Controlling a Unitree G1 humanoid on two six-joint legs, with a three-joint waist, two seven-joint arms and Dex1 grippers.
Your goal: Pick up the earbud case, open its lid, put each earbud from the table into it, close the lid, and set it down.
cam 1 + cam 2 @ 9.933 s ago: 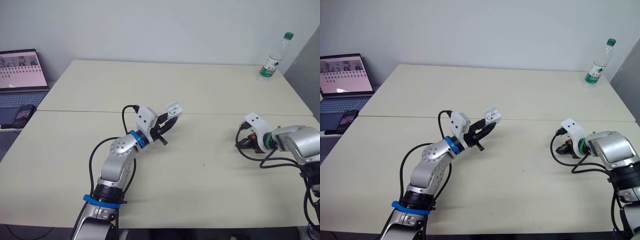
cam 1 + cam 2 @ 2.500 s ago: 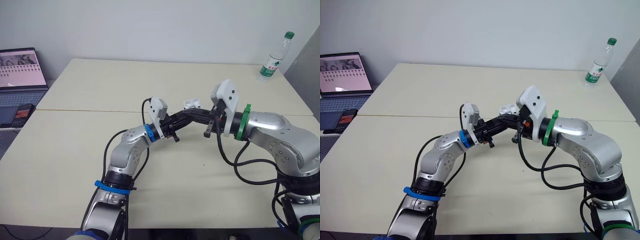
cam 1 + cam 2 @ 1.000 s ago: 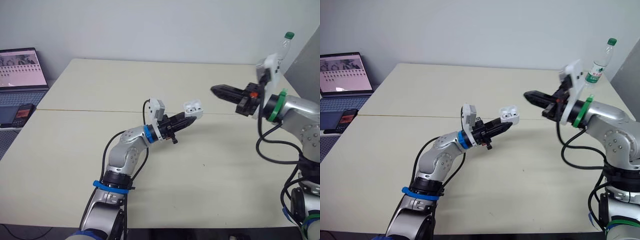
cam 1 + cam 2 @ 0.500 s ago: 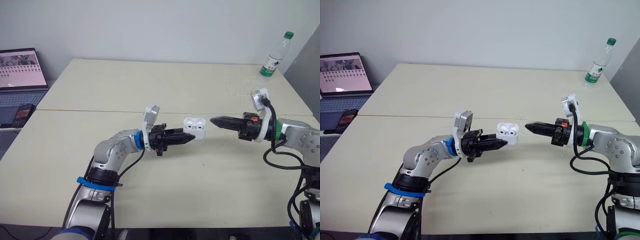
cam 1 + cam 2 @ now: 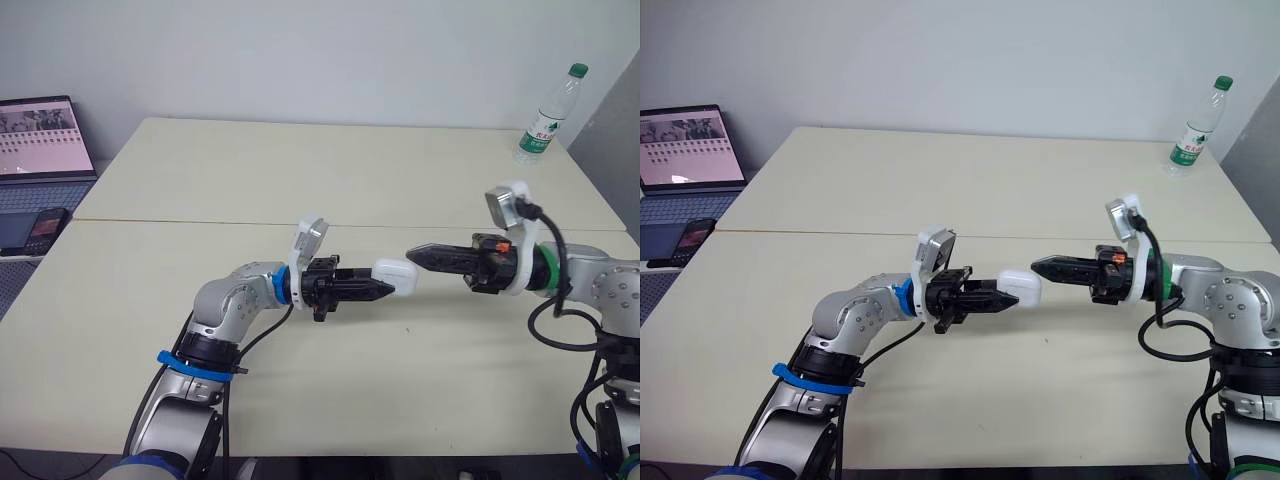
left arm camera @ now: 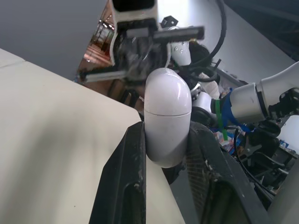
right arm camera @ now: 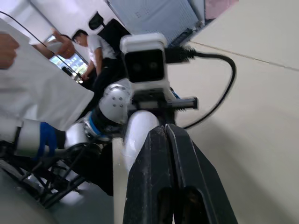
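2 left fingers (image 6: 124, 186) clamping closed earbud case (image 6: 167, 116), its base in view, right fingers (image 7: 147, 186) pinched together just beside it

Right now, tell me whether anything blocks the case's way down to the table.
Nothing visible does. The case, held in the left hand, hangs over bare table; the right hand is beside it, not beneath.

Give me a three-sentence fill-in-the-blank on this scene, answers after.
1. The left gripper grips the case, whose lid is ____.
2. The right gripper points at the case with its fingers ____.
3. The bottle at the table's far corner has a ____ cap.

Missing words: closed; shut; green.
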